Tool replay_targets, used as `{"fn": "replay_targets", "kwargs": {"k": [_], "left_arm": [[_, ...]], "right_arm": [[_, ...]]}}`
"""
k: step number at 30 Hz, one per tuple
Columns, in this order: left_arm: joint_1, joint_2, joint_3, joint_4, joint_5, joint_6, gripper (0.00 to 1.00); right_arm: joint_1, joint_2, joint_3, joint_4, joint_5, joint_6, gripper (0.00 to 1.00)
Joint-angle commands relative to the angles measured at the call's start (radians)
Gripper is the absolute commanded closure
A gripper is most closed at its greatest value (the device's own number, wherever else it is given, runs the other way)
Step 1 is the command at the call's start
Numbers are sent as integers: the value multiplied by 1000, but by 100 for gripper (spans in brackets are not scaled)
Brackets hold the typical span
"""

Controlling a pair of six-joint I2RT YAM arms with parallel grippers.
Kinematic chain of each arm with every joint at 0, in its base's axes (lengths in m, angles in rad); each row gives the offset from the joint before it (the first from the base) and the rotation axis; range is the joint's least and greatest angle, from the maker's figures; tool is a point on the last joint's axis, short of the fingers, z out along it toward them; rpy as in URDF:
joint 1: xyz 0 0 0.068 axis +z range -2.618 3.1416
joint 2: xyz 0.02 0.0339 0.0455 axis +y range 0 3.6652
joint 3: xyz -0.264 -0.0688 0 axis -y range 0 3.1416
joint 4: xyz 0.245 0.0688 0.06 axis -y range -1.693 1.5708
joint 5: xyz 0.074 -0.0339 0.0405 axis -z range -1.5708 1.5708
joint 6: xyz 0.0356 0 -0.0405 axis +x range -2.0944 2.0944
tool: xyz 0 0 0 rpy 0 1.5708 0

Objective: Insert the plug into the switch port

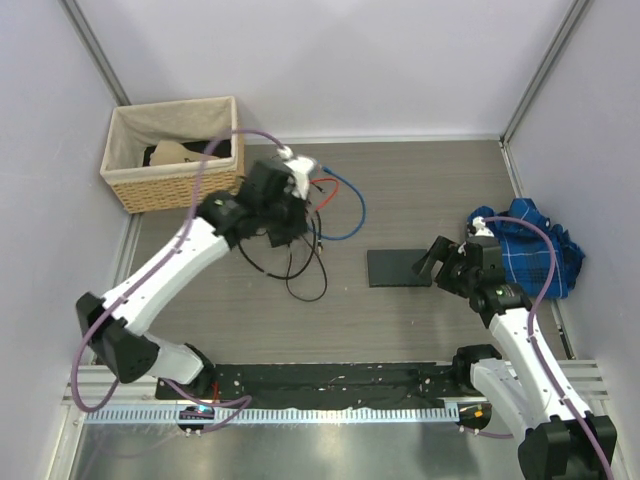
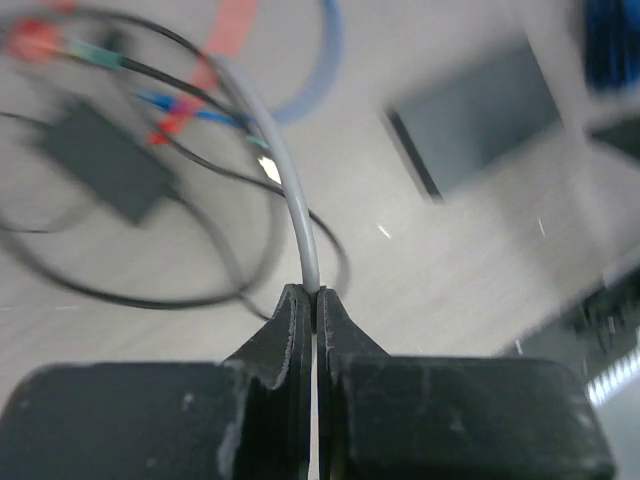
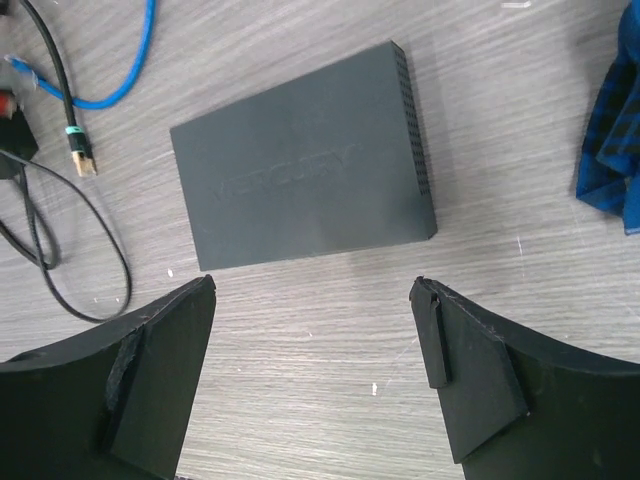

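The switch (image 1: pixel 398 267) is a flat dark grey box lying on the table right of centre, also seen in the left wrist view (image 2: pixel 478 118) and the right wrist view (image 3: pixel 300 180). My left gripper (image 2: pixel 316 292) is shut on a thin grey cable (image 2: pixel 296 205) that curves up and away toward the cable tangle. That view is blurred, so I cannot make out the plug on this cable. From above, the left gripper (image 1: pixel 287 222) hovers over the tangle, left of the switch. My right gripper (image 3: pixel 313 285) is open just short of the switch's near edge, at its right end (image 1: pixel 432 262), holding nothing.
A tangle of black, red and blue cables (image 1: pixel 315 225) with a black power brick (image 2: pixel 100 160) lies left of the switch. A gold-tipped connector (image 3: pixel 82 155) rests near the switch's left side. A wicker basket (image 1: pixel 135 185) stands back left. A blue cloth (image 1: pixel 540 245) lies at the right.
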Motion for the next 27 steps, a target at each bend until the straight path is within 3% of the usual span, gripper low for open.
{"fn": "replay_targets", "kwargs": {"k": [1, 5, 7, 10, 17, 23, 26, 27], "left_arm": [[131, -53, 120, -146, 18, 106, 100], [62, -99, 56, -97, 231, 95, 100], [-65, -126, -22, -56, 201, 119, 100], [-161, -152, -130, -2, 208, 124, 100], [-231, -214, -404, 188, 199, 222, 100], [-279, -168, -498, 213, 187, 374, 98], [-281, -127, -506, 140, 164, 429, 91], [-281, -120, -505, 104, 149, 437, 84]], "right_arm": [[3, 3, 56, 22, -4, -10, 12], [3, 2, 54, 21, -14, -7, 12], [2, 0, 51, 22, -21, -4, 12], [3, -9, 51, 37, -65, -3, 12], [3, 1, 42, 65, -83, -6, 12], [5, 11, 23, 74, -87, 0, 13], [5, 11, 13, 76, -83, -1, 12], [5, 9, 8, 74, -73, -3, 12]]}}
